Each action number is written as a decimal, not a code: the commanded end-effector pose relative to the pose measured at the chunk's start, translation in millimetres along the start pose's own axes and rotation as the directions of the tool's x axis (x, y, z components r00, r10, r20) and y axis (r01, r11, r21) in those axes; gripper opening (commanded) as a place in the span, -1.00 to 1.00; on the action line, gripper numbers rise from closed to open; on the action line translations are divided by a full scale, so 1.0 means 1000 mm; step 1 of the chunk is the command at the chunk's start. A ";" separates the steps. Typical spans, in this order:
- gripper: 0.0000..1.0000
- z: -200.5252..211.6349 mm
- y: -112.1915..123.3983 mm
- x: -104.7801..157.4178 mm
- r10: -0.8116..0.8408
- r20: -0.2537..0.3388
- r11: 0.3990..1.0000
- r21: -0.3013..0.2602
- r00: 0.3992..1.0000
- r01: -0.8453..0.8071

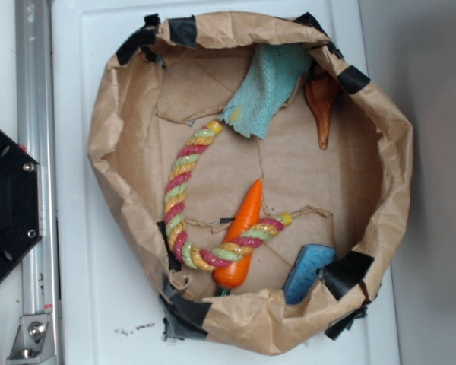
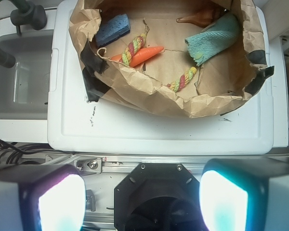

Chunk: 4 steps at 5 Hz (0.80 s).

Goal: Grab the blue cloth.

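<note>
The blue cloth (image 1: 267, 85) (image 2: 213, 37), a pale turquoise ribbed rag with a yellowish corner, lies against the far wall of a brown paper-lined basin (image 1: 106, 122) (image 2: 149, 98). My gripper (image 2: 142, 202) is open, its two glowing pads (image 2: 61, 202) wide apart with nothing between them. It hangs over the black robot base (image 2: 156, 192), well short of the basin and far from the cloth. The exterior view does not show the gripper.
In the basin also lie an orange carrot (image 1: 243, 228) (image 2: 143, 54), a striped rope (image 1: 181, 199) (image 2: 183, 79), a darker blue sponge block (image 1: 308, 272) (image 2: 113, 28) and a brown toy (image 1: 321, 103) (image 2: 198, 18). A grey sink (image 2: 19, 77) is left of the white surface (image 2: 159, 130).
</note>
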<state>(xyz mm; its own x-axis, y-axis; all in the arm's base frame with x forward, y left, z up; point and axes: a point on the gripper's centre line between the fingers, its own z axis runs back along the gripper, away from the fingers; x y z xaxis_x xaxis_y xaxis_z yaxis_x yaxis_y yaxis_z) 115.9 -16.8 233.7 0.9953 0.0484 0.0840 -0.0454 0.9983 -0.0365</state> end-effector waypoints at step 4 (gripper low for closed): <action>1.00 -0.169 0.091 0.173 0.663 0.144 0.696 0.241 0.734 -0.676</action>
<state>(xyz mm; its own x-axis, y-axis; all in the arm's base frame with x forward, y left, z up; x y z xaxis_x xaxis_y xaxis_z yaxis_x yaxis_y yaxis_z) 295.9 58.6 62.1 0.7202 0.6813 0.1307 -0.6927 0.6961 0.1888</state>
